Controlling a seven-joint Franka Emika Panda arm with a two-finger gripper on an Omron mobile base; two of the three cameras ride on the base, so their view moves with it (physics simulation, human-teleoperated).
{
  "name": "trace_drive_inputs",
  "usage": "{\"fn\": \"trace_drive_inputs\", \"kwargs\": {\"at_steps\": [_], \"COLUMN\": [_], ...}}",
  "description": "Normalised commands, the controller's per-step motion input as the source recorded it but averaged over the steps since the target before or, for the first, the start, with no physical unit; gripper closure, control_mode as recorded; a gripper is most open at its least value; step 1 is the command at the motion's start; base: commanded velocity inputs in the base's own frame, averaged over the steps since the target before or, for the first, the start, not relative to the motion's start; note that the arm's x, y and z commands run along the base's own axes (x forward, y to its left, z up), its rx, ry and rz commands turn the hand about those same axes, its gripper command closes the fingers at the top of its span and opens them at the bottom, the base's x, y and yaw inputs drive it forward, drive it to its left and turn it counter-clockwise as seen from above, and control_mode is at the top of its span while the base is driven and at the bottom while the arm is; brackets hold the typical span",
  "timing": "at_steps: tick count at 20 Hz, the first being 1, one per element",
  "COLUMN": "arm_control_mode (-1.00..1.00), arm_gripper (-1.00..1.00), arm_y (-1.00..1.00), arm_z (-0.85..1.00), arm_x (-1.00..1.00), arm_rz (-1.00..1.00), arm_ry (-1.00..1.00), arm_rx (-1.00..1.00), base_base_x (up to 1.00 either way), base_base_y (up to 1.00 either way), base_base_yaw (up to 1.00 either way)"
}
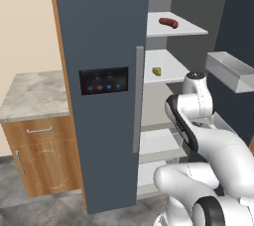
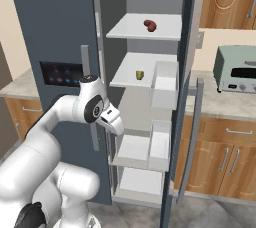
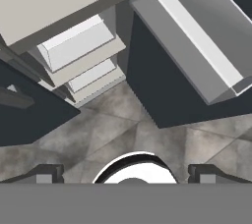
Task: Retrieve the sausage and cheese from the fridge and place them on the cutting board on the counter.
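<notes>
I have the fridge (image 1: pixel 104 31) in front of me with its right door swung open — the sausage (image 1: pixel 168 22) lies on the top white shelf and the cheese (image 1: pixel 157 71) sits on the shelf below it, both well apart from the arm. In the hand view the gripper (image 3: pixel 126 175) points down past the lower shelves at the grey tiled floor (image 3: pixel 123 134), its fingertips (image 3: pixel 47 174) spread wide with nothing between them.

Kitchen, fridge (image 1: pixel 101 31), stone counter (image 1: pixel 32 96), toaster oven (image 2: pixel 235 69)
</notes>
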Motion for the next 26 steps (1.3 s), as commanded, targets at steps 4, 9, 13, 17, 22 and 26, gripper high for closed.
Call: {"fn": "trace_drive_inputs", "kwargs": {"at_steps": [4, 9, 13, 17, 22, 26], "arm_control_mode": [1.0, 1.0, 1.0, 1.0, 1.0, 1.0], "arm_gripper": [-1.0, -1.0, -1.0, -1.0, -1.0, -1.0], "arm_y": [0.0, 0.0, 0.0, 0.0, 0.0, 0.0], "arm_z": [0.0, 0.0, 0.0, 0.0, 0.0, 0.0], "arm_x": [0.0, 0.0, 0.0, 0.0, 0.0, 0.0], "arm_rz": [0.0, 0.0, 0.0, 0.0, 0.0, 0.0], "arm_ry": [0.0, 0.0, 0.0, 0.0, 0.0, 0.0], "arm_rx": [0.0, 0.0, 0.0, 0.0, 0.0, 0.0], "base_base_x": [0.56, 0.57, 0.28, 0.38, 0.54, 0.4], "base_base_y": [-0.18, -0.24, -0.44, -0.52, -0.16, -0.29], "base_base_yaw": [0.11, 0.16, 0.12, 0.06, 0.0, 0.02]}}
